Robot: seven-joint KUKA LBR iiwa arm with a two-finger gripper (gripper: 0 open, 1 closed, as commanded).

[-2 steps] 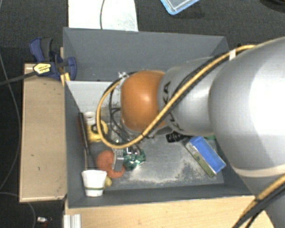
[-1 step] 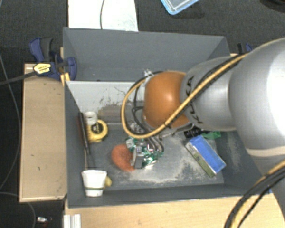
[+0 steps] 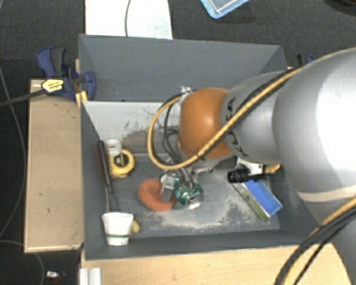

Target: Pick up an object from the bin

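Claw [image 3: 175, 184] is low in the bin [image 3: 166, 70], mid-frame, right at a crumpled green-and-silver thing [image 3: 188, 196]. That thing lies on the bin floor against an orange-red curved piece [image 3: 149, 196] on its left. Clenched or released: can't tell (orange wrist cover [image 3: 202, 123] sits over it). Nearby are a yellow tape measure [image 3: 122, 162] upper left, a white cup [image 3: 117, 225] lower left, and a blue block [image 3: 262, 198] and black marker [image 3: 244, 174] to the right.

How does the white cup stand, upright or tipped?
Tipped: the white cup lies on its side, its round open mouth not facing up.
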